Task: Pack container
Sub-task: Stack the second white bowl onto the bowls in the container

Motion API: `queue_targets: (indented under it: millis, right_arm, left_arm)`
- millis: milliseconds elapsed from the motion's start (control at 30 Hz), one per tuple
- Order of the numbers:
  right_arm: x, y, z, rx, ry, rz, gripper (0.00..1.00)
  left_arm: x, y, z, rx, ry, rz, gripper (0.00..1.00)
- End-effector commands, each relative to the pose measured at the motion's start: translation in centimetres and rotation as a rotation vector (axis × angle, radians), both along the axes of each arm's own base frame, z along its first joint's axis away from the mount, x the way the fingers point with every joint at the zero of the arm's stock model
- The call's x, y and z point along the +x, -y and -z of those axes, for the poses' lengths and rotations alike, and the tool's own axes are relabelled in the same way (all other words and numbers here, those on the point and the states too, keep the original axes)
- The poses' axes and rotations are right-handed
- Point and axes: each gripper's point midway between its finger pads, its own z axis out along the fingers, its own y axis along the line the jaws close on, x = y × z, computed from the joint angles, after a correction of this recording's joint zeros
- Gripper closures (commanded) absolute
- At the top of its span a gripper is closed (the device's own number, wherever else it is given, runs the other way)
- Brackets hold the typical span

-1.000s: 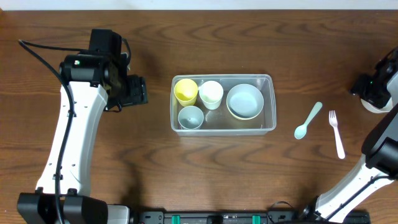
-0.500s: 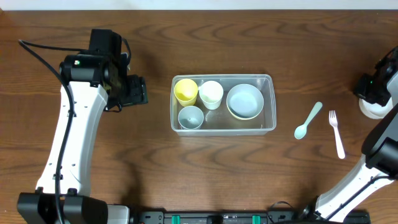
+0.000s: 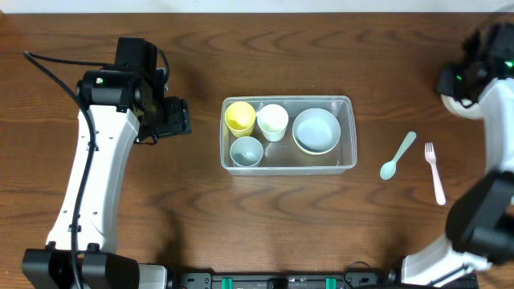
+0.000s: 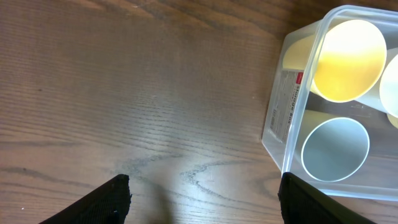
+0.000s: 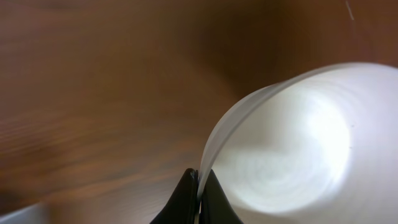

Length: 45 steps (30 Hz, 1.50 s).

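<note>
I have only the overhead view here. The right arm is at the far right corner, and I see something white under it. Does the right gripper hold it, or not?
Observer: Yes. In the right wrist view the right gripper is shut on the rim of a white bowl, one finger inside and one outside.
Operator: Thank you. And the left gripper, is it open?
Observer: Open. In the left wrist view the left gripper has its fingertips wide apart over the table, with nothing between them.
Operator: Is there anything on the container wall near it?
Observer: A printed label is on the end wall of the container, beside the yellow cup.
</note>
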Motion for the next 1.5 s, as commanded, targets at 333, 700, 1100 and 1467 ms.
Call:
queue_targets:
  millis: [333, 700, 1100, 1467]
  right_arm:
    - [-7.2, -25.7, -6.3, -0.003, 0.019, -0.675, 0.98]
    - [-10.1, -30.7, 1.9, 0.011, -0.222, -0.763, 0.98]
    - [-8.1, -27.5, 1.6, -0.077, -0.189, -0.559, 0.64]
    - [-10.2, -9.1, -5.9, 0.040, -0.084, 0.059, 0.45]
  left_arm:
    - [0.0, -0.1, 0.1, -0.006, -0.008, -0.017, 0.23]
    - [-0.2, -0.1, 0.2, -0.005, -0.016, -0.017, 0.23]
    - [-0.4, -0.1, 0.2, -0.005, -0.024, -0.016, 0.23]
    - [-0.5, -0.1, 0.2, -0.004, -0.027, -0.016, 0.23]
